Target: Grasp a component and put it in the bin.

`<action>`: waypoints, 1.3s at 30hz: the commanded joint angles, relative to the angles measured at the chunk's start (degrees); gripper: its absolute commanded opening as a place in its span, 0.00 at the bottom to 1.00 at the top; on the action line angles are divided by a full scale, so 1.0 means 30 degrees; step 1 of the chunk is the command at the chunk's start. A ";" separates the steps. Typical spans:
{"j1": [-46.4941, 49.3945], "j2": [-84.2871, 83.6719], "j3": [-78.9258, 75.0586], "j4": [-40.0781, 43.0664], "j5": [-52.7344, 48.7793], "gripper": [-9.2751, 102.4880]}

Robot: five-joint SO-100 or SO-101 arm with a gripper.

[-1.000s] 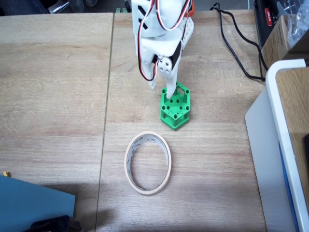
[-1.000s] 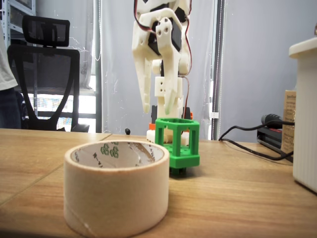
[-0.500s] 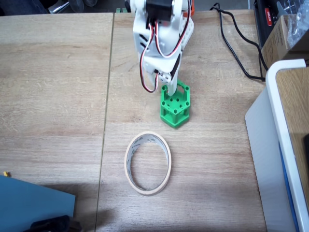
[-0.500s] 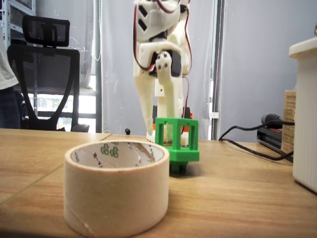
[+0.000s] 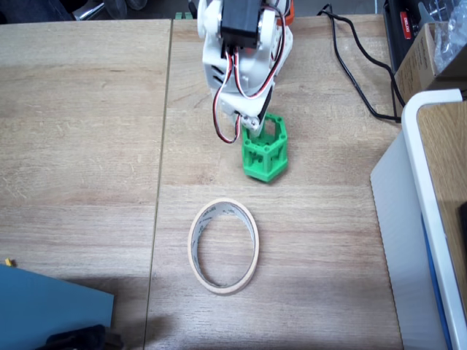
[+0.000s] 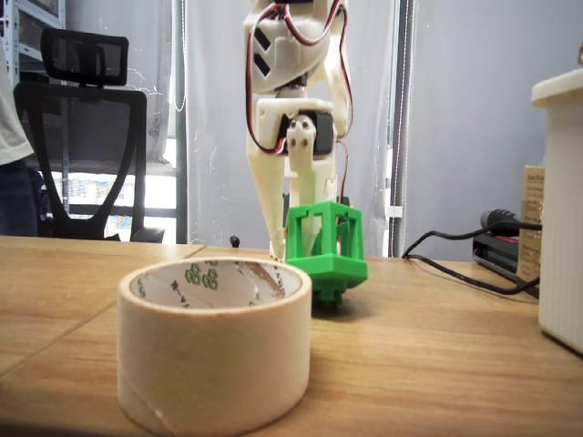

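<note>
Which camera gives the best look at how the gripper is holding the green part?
The low side-on fixed view: there the gripper straddles one wall of the green component, which sits tilted on the table. In the fixed view from above, the arm covers the fingers, leaving just the component and tape ring.

In both fixed views the component (image 5: 265, 154) (image 6: 325, 248) stands tilted on the tabletop (image 5: 87, 146) (image 6: 437, 364), with the hand (image 5: 248, 124) (image 6: 291, 232) at its upper edge. The bin (image 5: 223, 246) (image 6: 214, 350) lies apart from it, nearer the low camera. In the top-down fixed view a box (image 5: 427, 219) sits at the right edge.
</note>
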 commanded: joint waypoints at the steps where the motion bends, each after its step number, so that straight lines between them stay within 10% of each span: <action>1: 0.0000 0.0352 -0.0439 0.0029 0.0029 0.10; 39: 0.0059 0.1846 -1.2480 0.0029 0.0029 0.09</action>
